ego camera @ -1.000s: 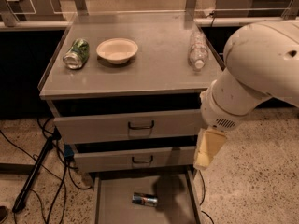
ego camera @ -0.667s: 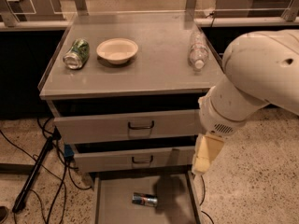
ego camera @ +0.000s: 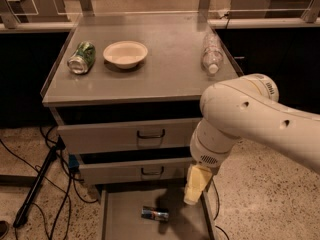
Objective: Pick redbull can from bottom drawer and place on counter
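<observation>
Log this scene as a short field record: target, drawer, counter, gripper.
target: redbull can, lying on its side on the drawer floor
drawer: bottom drawer, pulled open
counter: counter holds a green can on its side, a bowl and a plastic bottle lying down
gripper: gripper over the drawer's right side, right of the can, apart from it

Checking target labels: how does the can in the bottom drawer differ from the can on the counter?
The blue can lies in the bottom drawer; the green can lies on the counter. The blue can lies crosswise; the green can points an end at the camera. Both are on their sides. The gripper hangs just right of the blue can.
</observation>
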Controlling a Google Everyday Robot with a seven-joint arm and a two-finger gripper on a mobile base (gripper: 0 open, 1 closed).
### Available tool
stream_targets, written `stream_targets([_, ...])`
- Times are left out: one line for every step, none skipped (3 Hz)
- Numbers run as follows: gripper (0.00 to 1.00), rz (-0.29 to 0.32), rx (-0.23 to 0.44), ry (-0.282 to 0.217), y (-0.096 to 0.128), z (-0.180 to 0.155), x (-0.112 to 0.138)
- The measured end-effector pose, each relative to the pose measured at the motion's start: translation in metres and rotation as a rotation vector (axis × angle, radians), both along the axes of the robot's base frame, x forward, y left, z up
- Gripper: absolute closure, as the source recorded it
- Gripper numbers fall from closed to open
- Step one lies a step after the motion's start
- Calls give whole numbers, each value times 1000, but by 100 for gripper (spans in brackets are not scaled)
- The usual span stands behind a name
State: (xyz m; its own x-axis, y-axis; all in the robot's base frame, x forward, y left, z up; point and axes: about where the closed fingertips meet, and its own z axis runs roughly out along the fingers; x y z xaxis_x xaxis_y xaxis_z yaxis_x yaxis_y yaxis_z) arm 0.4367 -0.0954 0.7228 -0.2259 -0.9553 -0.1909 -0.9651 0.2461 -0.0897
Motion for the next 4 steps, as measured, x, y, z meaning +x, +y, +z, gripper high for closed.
stream_targets([0,1,1,3,1,-1,-1])
stream_targets([0,18,19,20,9,-18,-4])
stream_targets([0,71,36,25,33,-49,-1])
stream_targets([0,71,36,25,33,-49,-1])
